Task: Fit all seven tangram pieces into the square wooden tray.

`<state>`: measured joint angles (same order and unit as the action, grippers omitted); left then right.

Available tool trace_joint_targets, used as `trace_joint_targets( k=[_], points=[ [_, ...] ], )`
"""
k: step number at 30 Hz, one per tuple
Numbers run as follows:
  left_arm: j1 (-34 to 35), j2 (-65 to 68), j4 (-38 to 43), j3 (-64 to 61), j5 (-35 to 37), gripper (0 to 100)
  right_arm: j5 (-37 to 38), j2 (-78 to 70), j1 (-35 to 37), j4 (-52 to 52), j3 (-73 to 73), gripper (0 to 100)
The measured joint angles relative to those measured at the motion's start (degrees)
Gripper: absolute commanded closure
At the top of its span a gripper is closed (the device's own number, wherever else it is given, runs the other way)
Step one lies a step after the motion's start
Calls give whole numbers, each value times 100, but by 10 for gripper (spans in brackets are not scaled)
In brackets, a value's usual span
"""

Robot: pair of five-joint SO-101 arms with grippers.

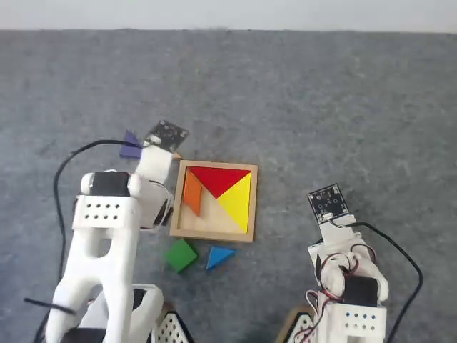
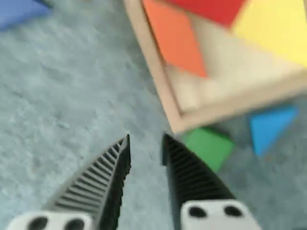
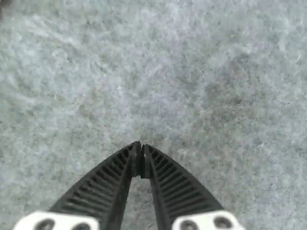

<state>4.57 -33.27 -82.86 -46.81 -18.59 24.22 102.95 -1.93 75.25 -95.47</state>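
The square wooden tray [image 1: 211, 234] lies mid-table, holding a red triangle [image 1: 214, 178], a yellow triangle [image 1: 238, 202] and an orange piece [image 1: 193, 193]. Just in front of it on the carpet lie a green square [image 1: 180, 254] and a blue triangle [image 1: 218, 256]. A purple triangle [image 1: 129, 145] rests behind the tray to the left. My left gripper [image 2: 145, 143] hovers open and empty by the tray's near-left corner [image 2: 177, 123], close to the green square [image 2: 208, 146]. My right gripper [image 3: 140, 147] is shut on nothing above bare carpet.
The left arm [image 1: 107, 214] leans over the carpet beside the tray's left rim. The right arm [image 1: 343, 275] stands to the tray's right, well apart from it. Grey carpet covers the table all around.
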Motion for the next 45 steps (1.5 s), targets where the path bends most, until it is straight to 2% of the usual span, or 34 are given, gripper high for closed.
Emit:
trace_joint_targets(
  k=[4, 9, 13, 22, 26, 32, 35, 40, 45],
  points=[
    [-114, 255, -70, 0, -105, 823, 0, 0, 0, 0, 0, 991],
    [-466, 905, -70, 0, -571, 823, 0, 0, 0, 0, 0, 991],
    [-413, 1152, 167, 193, -580, 823, 0, 0, 0, 0, 0, 991],
    [-211, 1257, 1020, 1582, 897, 823, 0, 0, 0, 0, 0, 991],
    [-193, 1864, 1108, 2136, 1670, 823, 0, 0, 0, 0, 0, 991],
    [-281, 3130, 1090, 2514, 1943, 847, 0, 0, 0, 0, 0, 991],
    [-396, 3147, 853, 2514, 1890, 847, 0, 0, 0, 0, 0, 991],
    [-536, 2989, 316, 2488, 1389, 846, 0, 0, 0, 0, 0, 991],
    [-607, 2840, -624, 2180, -35, 848, 0, 0, 0, 0, 0, 991]
  ],
)
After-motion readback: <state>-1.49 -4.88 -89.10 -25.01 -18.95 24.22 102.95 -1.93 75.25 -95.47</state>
